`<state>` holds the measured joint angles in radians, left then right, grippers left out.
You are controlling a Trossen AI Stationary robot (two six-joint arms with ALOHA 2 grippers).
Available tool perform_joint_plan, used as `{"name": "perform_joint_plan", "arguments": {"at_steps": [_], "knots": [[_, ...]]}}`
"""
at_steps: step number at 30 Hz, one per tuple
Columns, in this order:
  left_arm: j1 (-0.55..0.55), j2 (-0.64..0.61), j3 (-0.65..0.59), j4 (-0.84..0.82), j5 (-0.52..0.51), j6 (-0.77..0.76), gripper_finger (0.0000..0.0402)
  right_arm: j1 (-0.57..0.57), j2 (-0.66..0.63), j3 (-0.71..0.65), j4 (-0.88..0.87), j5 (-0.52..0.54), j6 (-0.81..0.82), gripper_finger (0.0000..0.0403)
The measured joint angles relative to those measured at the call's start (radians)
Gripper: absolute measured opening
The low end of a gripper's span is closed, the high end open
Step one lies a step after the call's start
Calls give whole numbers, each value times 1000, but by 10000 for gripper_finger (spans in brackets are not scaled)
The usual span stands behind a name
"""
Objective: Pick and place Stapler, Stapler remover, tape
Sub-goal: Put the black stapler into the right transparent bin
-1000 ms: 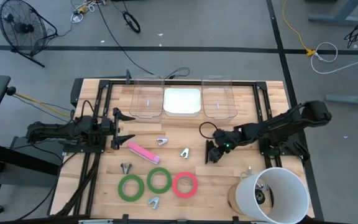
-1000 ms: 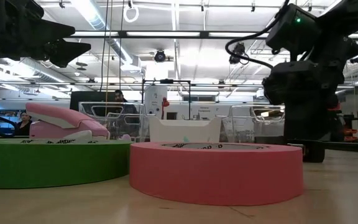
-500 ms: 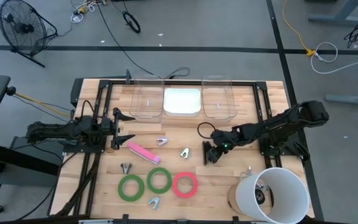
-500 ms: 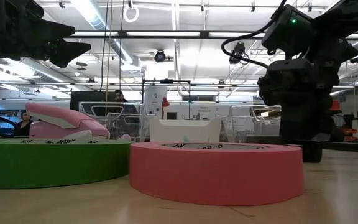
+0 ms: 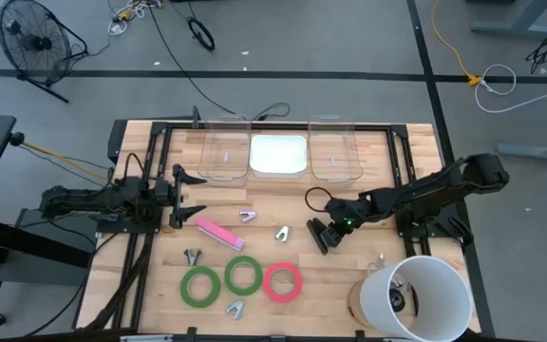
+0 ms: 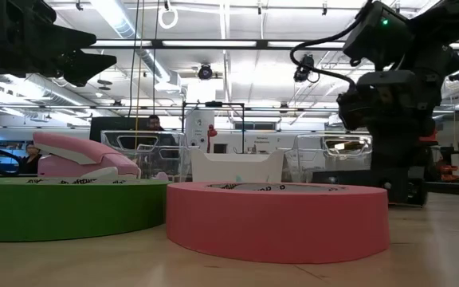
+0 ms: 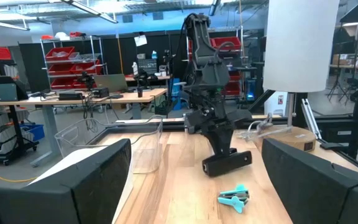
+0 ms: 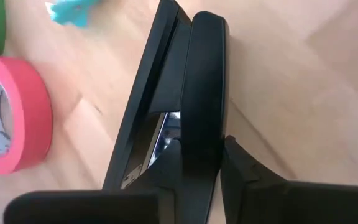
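A black stapler point(image 5: 317, 237) lies right of the table's middle, with my right gripper point(image 5: 330, 231) shut on it from above. A pink stapler point(image 5: 219, 234) lies left of centre. Small stapler removers lie around it: one point(image 5: 247, 217), another point(image 5: 282, 232), a third point(image 5: 193, 256). Near the front edge lie flat the tape rolls, two green point(image 5: 199, 286) point(image 5: 242, 275) and one pinkish red point(image 5: 282, 281). My left gripper point(image 5: 186, 195) waits open at the table's left, touching nothing. My right gripper pinches the black stapler between its two fingers, one on each long side, near one end point(image 8: 196, 154). The fingers point(image 8: 241, 168) slant down from the table's right. The rest of the stapler point(image 7: 227, 162) juts out toward the left, near level. Whether it is clear of the table I cannot tell.
Two clear bins point(image 5: 225, 152) point(image 5: 335, 152) and a white tray point(image 5: 278, 155) stand along the far edge. A tall white cylinder point(image 5: 416, 296) stands at the near right corner. Black rails point(image 5: 150, 180) frame the table's sides.
My right gripper has swayed a little toward the table's left and back. The black stapler under it has turned about and now shows as a slanting bar jutting out from the fingers.
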<state>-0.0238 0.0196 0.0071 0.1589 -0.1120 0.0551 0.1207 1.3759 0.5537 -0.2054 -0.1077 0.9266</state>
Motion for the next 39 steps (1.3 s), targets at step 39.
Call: {"name": "perform_joint_plan", "arguments": {"at_steps": [39], "knots": [[0,0,0,-8,0,6,367,-500,-219,434,-546,411,-511,56]]}}
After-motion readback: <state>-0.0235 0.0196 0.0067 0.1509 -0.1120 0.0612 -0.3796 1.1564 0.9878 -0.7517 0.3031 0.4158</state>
